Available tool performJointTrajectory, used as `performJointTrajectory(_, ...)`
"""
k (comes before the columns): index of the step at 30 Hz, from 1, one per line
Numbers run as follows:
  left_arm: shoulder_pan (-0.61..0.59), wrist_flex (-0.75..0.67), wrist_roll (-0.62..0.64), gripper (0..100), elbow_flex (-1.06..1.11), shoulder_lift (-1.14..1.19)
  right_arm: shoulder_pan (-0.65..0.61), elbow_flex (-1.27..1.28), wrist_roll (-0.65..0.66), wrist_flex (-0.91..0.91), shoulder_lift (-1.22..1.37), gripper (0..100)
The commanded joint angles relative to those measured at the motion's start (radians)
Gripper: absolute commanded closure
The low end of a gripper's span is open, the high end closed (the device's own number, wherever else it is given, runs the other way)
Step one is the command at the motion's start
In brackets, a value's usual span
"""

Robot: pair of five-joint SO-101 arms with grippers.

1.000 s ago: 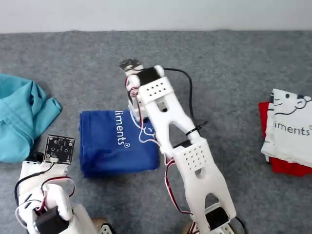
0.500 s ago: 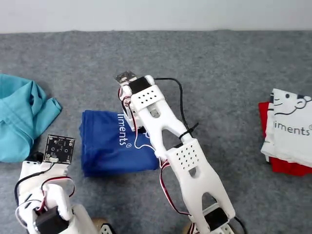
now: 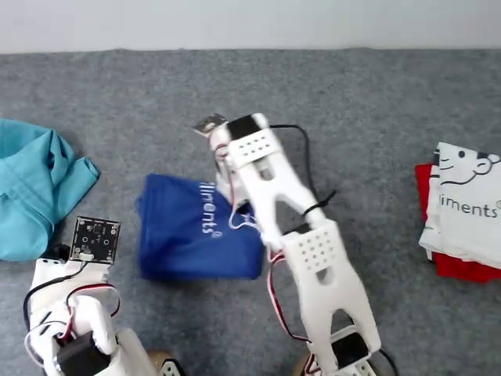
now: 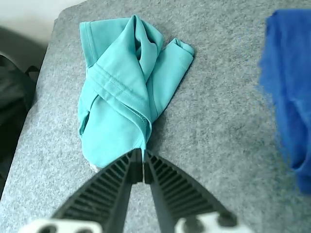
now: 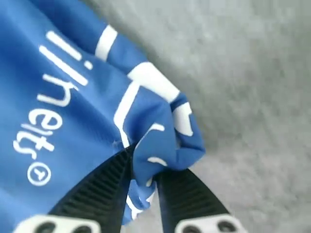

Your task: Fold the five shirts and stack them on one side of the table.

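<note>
- Grey felt-like table top (image 3: 376, 117) runs across the high view, with a pale wall strip (image 3: 235, 23) along its far edge.
- Stack at the right edge of the table: folded white shirt with dark print (image 3: 466, 204) lies on top of a folded red shirt (image 3: 462, 268); the red cloth shows along the stack's near edge and at its inner, far corner.
- Folded blue shirt with white lettering (image 3: 188, 235) lies flat near the table's middle, well apart from the stack.
- Right arm, white plastic (image 3: 297, 235), stretches from the near edge over the blue shirt's right side and covers that part in the high view.
- Right gripper (image 5: 143, 162): black ribbed jaws pinch a bunched corner of the blue shirt, with cloth puckered between and around the fingertips (image 5: 116, 170).
- Crumpled teal shirt (image 3: 31, 188) sits unfolded at the left edge, apart from the blue shirt, with bare grey surface between them.
- Left arm (image 3: 78, 329) sits at the near left corner, carrying a small square black circuit board (image 3: 95, 239).
- Left gripper (image 4: 142, 160): jaws pressed together with nothing between them, tips hanging over the near end of the teal shirt; whether they touch it I cannot tell.
</note>
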Motion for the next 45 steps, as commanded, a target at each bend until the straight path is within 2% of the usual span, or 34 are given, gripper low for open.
performJointTrajectory(1, 0.003, -0.006, -0.011, 99, -0.01, -0.006, 0.114, 0.17, 0.087, 0.041, -0.188, 98.9)
performJointTrajectory(6, 0.003, -0.008, -0.011, 99, -0.01, -0.006, 0.263, 0.282, 0.275, 0.041, -0.312, 98.9)
performJointTrajectory(10, 0.003, -0.008, -0.011, 99, -0.01, -0.006, 0.364, 0.281, 0.5, 0.028, -0.305, 98.9)
performJointTrajectory(14, 0.005, -0.008, -0.012, 99, -0.01, -0.006, 0.406, 0.278, 0.736, -0.081, -0.294, 98.9)
performJointTrajectory(22, 0.006, -0.006, -0.012, 99, -0.008, -0.006, 0.308, 0.169, 1.016, -0.403, -0.285, 98.9)
performJointTrajectory(27, 0.006, -0.005, -0.012, 99, -0.008, -0.006, 0.219, 0.169, 1.129, -0.542, -0.271, 98.9)
performJointTrajectory(33, 0.005, -0.005, -0.012, 99, 0.007, -0.006, 0.151, 0.167, 1.175, -0.69, -0.222, 98.9)
performJointTrajectory(38, 0.005, -0.006, -0.012, 99, 0.015, -0.006, 0.127, 0.149, 1.175, -0.704, -0.223, 98.6)
performJointTrajectory(42, 0.005, -0.006, -0.012, 99, 0.015, -0.006, 0.142, 0.08, 1.165, -0.662, -0.222, 89.4)
performJointTrajectory(45, 0.005, -0.006, -0.012, 99, 0.015, -0.006, 0.15, -0.029, 1.023, -0.585, -0.22, 83.7)
